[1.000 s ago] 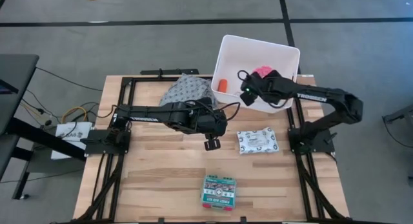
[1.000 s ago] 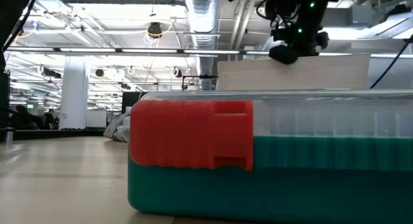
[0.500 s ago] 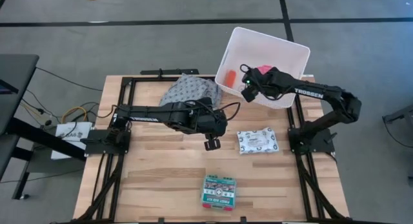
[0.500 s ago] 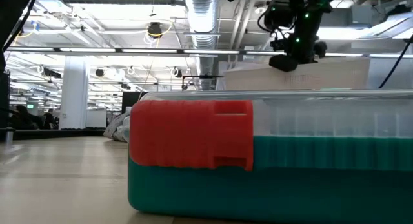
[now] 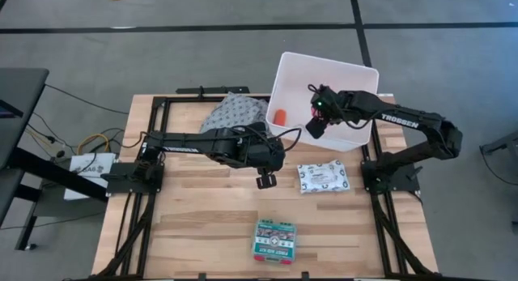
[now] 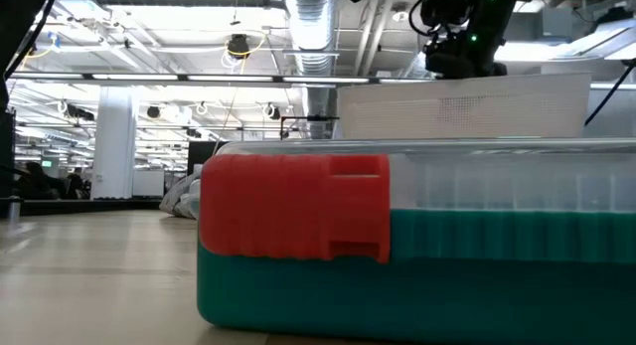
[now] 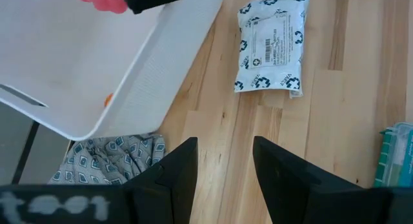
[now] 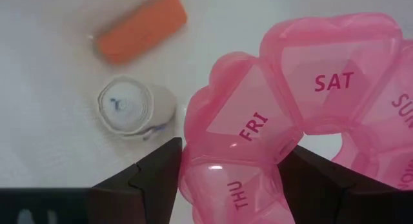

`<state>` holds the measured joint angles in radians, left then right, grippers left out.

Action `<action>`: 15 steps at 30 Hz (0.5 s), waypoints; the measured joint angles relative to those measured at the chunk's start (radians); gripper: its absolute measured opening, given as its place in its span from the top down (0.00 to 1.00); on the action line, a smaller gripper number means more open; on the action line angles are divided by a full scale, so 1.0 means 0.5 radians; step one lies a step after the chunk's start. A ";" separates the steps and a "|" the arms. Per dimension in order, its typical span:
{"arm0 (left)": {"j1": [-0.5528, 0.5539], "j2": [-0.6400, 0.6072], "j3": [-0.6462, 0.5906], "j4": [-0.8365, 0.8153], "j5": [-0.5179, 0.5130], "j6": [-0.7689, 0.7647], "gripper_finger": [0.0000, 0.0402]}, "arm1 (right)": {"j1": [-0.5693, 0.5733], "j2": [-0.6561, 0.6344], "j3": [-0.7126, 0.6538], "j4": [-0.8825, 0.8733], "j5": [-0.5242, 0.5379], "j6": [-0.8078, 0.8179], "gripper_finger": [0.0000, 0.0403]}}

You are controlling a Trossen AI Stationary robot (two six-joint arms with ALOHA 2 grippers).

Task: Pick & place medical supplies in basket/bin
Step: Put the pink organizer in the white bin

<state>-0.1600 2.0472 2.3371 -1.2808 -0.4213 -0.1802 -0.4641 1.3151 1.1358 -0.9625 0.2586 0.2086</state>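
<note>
Two grippers: 
left gripper (image 5: 265, 180): jaws open, empty, above table (image 5: 202, 224)
right gripper (image 5: 316, 125): jaws clamp pink disc (image 8: 303, 114) inside bin (image 5: 356, 74)

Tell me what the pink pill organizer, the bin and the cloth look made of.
Pink weekly pill organizer: translucent glossy plastic, moulded lids with day lettering and highlights. White bin: opaque matte plastic, apparently moulded, with rounded corners. Patterned grey cloth: soft woven fabric by its folds and crumpling; the exact fibre can't be told.
</note>
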 joint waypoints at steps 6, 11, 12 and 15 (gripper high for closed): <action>0.000 0.000 0.000 0.001 0.000 0.000 0.65 | -0.002 -0.001 0.000 0.024 0.006 0.042 0.43; 0.000 0.000 0.000 0.000 0.000 0.000 0.65 | -0.002 -0.001 0.001 0.058 0.015 0.006 0.43; 0.000 0.000 0.000 0.000 0.000 0.000 0.65 | -0.001 -0.001 0.001 0.058 0.013 0.006 0.43; 0.000 0.000 0.000 0.000 0.000 0.000 0.65 | -0.001 -0.001 0.001 0.058 0.012 0.011 0.43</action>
<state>-0.1601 2.0472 2.3371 -1.2807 -0.4213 -0.1802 -0.4644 1.3148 1.1362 -0.9337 0.2647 0.2142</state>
